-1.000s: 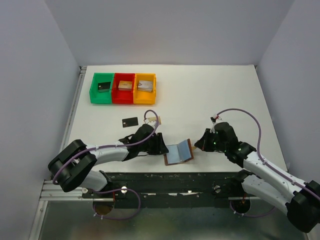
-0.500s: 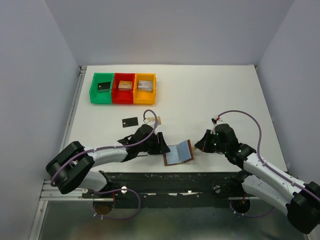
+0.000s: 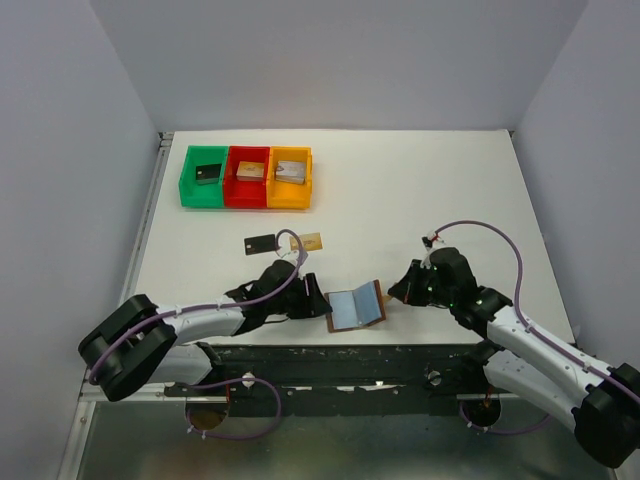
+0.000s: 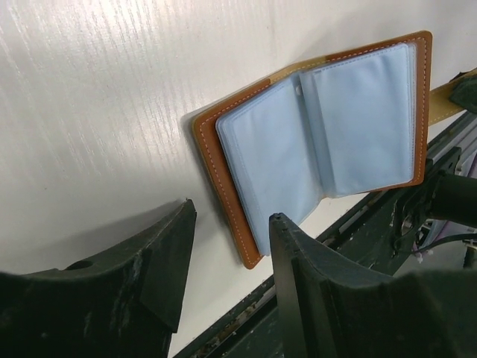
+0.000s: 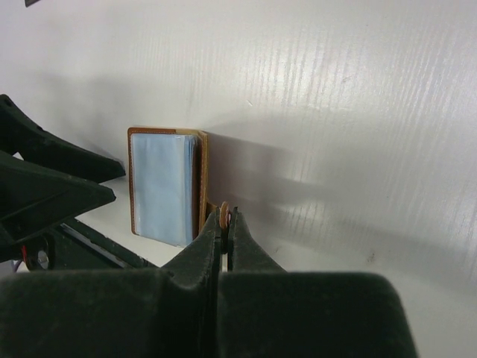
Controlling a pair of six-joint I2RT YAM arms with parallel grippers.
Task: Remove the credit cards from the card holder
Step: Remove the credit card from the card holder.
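Notably, the open card holder [image 3: 356, 306] sits at the tabletop [image 3: 400, 190] edge, strap [image 5: 223, 212] pinched by the right end effector [image 5: 224, 224]; a push from the wide left end effector [image 4: 229, 215] may slide it off.

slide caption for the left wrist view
Open left gripper near a corner of the card holder, lying open with its pale blue inside up on the white table.

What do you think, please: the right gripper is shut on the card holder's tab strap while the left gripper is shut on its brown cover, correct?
Not quite. The left gripper is open, jaws apart near the card holder, as the left wrist view shows. The right gripper is shut on the tab strap.
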